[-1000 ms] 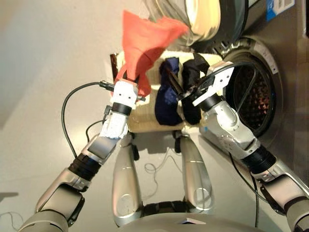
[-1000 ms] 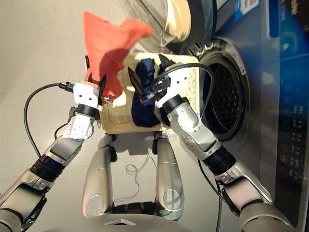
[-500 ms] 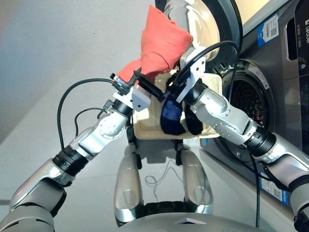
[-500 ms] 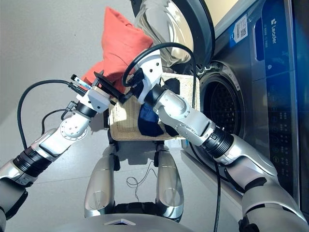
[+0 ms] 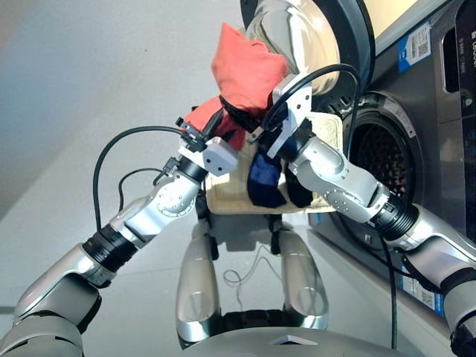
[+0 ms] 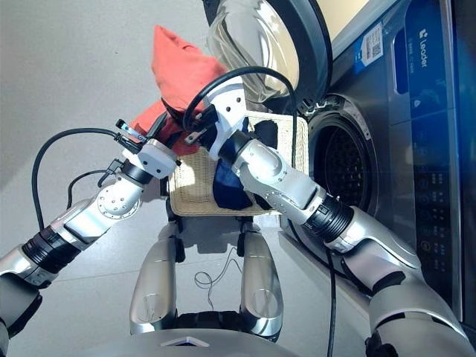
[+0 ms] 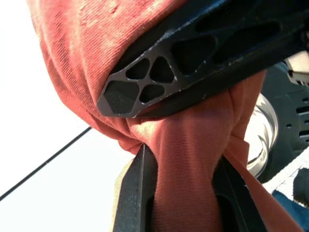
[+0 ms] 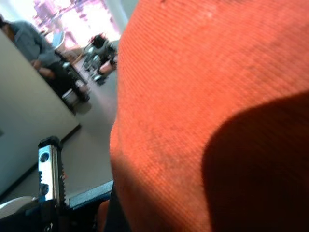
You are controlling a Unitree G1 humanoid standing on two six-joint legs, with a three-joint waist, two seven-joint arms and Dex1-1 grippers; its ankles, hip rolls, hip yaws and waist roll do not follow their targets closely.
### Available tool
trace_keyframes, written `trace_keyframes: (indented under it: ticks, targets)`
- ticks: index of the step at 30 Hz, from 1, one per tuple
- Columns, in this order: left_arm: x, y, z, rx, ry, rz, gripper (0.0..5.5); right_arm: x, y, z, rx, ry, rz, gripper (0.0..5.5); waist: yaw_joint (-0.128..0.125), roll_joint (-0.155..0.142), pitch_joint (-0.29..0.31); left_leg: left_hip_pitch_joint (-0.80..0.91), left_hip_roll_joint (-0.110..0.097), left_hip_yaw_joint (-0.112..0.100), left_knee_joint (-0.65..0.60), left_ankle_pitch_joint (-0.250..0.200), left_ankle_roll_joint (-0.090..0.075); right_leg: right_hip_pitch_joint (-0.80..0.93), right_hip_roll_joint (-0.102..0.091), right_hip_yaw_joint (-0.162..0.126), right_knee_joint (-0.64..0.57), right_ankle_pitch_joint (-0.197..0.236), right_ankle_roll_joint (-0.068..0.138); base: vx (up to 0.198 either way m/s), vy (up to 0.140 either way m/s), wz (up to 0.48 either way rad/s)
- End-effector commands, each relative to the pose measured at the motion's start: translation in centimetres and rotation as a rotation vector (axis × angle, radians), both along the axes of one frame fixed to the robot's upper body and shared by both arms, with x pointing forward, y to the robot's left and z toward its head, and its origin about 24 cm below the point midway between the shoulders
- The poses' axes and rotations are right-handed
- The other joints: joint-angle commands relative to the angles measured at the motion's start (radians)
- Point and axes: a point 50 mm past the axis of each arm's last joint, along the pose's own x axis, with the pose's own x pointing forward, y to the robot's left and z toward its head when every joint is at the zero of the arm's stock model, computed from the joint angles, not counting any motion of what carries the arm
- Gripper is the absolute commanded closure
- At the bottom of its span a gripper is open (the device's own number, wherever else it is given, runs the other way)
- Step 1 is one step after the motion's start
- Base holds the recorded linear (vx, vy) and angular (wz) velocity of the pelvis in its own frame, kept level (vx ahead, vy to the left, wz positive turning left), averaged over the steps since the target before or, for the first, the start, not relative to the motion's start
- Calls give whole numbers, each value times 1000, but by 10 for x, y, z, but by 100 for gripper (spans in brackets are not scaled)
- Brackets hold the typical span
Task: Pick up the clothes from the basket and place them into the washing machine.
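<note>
The coral-red cloth (image 5: 249, 63) hangs in the air in front of the washing machine's open glass door (image 5: 327, 33). My left gripper (image 7: 181, 164) is shut on its lower end, with the cloth bunched between both fingers. My right gripper (image 5: 242, 115) is shut on the same cloth just above the left one. One of its fingers (image 7: 193, 53) presses across the fabric. The navy cloth (image 5: 264, 182) and the black cloth (image 5: 299, 192) lie in the cream wicker basket (image 6: 190, 190) below my arms. The washing machine's drum opening (image 5: 383, 160) is to the right.
The open door stands directly behind the raised cloth. My right forearm crosses over the basket between the cloth and the drum. A black cable (image 5: 100, 167) loops off my left wrist. A seated person (image 8: 36, 46) shows far off in the right wrist view.
My left arm still holds the coral-red cloth up near the door. My right gripper came off the basket, reached over to the cloth and closed on it.
</note>
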Motion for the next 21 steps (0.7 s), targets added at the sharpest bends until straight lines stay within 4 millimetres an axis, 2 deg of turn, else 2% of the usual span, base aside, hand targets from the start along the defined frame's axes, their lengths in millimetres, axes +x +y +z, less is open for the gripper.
trace_keyframes:
  ticks: [1, 6, 8, 9, 10, 11, 14, 19, 21]
  targets:
    - [-22, -29, 36, -103, -210, -167, 550, 0, -21, 28, 144, -151, -144, 550, -13, 32, -14, -4, -24, -1, 86, -74, -15, -14, -37, 37, -43, 44, 55, 0, 0, 0]
    - [-19, -29, 26, -108, -190, -120, 544, 3, -52, -17, 158, 2, -299, 550, -26, 32, -14, -14, -24, -7, 86, -71, -15, -20, -38, 30, -42, 43, 56, 0, 0, 0]
    - [-18, -30, 25, -80, -202, -121, 386, 3, -58, -26, 147, 24, -323, 550, -28, 34, -14, -15, -23, -10, 85, -71, -15, -21, -39, 29, -42, 42, 57, 0, 0, 0]
    - [-18, -31, 23, -72, -201, -120, 162, 3, -62, -32, 131, 25, -351, 550, -30, 35, -14, -15, -24, -11, 85, -71, -14, -21, -40, 29, -42, 42, 57, 0, 0, 0]
    - [-18, -31, 23, -72, -200, -121, 162, 2, -62, -32, 131, 25, -352, 550, -29, 36, -14, -15, -24, -11, 85, -71, -14, -20, -40, 29, -41, 41, 57, 0, 0, 0]
    - [-18, -32, 22, -75, -199, -122, 0, 3, -64, -36, 133, 33, -374, 550, -29, 37, -14, -15, -24, -10, 87, -72, -14, -21, -39, 30, -41, 42, 57, 0, 0, 0]
    - [-19, -34, 23, -101, -205, -139, 0, 14, -67, -52, 44, 17, -480, 550, -25, 43, -14, -16, -25, -9, 90, -73, -13, -22, -39, 32, -41, 43, 57, 0, 0, 0]
    - [-20, -37, 23, -144, -204, -154, 0, 36, -93, -101, -8, 162, -826, 550, -26, 57, -14, -26, -27, -15, 90, -73, -11, -30, -41, 31, -42, 43, 57, 0, 0, 0]
    - [-21, -40, 23, -162, -198, -169, 0, 41, -101, -111, -27, 189, -921, 550, -26, 61, -14, -30, -27, -16, 92, -73, -11, -34, -41, 31, -39, 42, 58, 0, 0, 0]
